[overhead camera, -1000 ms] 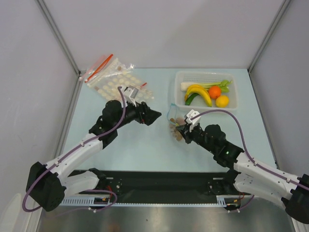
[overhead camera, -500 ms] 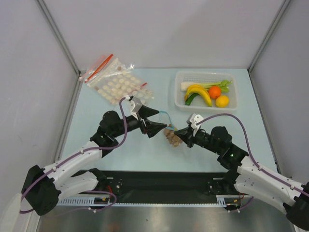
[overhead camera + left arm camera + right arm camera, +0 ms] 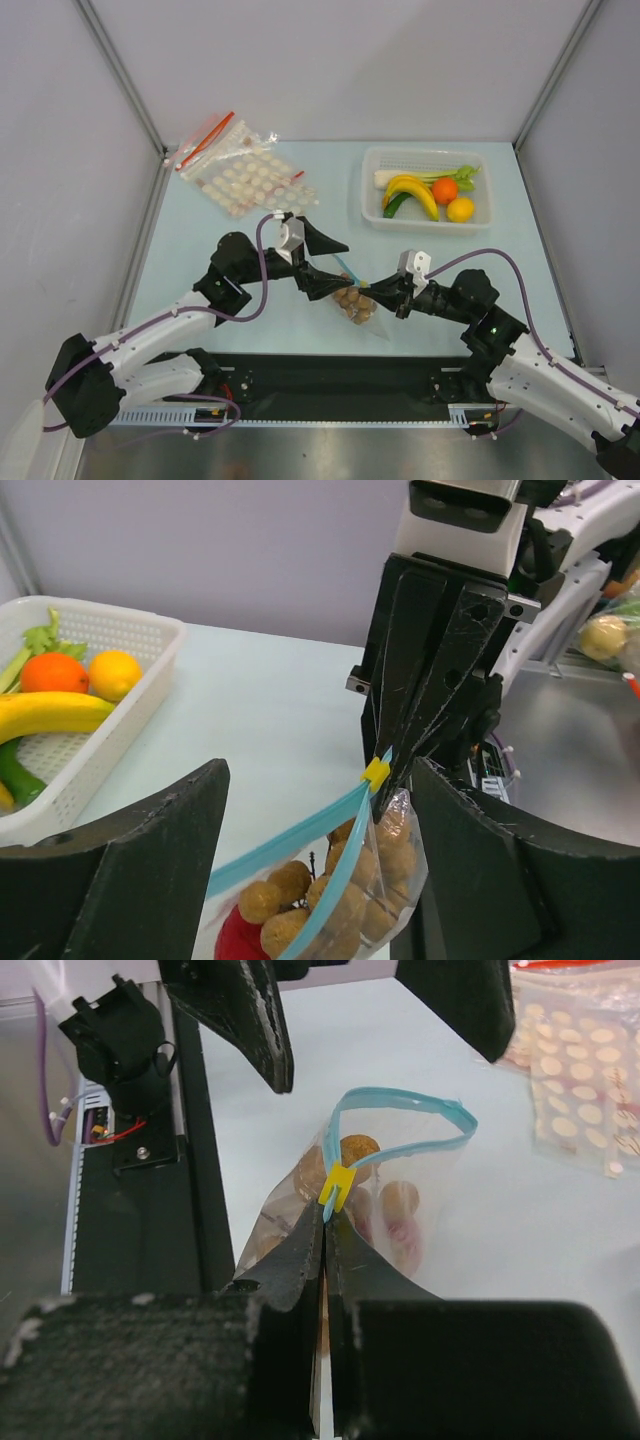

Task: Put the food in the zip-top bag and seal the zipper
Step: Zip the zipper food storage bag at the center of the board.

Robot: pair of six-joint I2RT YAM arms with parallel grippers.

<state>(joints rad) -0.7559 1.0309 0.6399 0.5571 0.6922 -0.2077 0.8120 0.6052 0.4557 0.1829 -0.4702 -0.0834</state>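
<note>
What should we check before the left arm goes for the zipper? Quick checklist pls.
1. Food in bag: ok, red fruit included.
2. Right jaws shut on bag edge beside the yellow slider: ok.
3. Left jaws open, zipper lying between them: ok.
4. Zipper sealed: not ok, the mouth gapes in a loop.
5. Bag lifted clear of the table: cannot tell.
</note>
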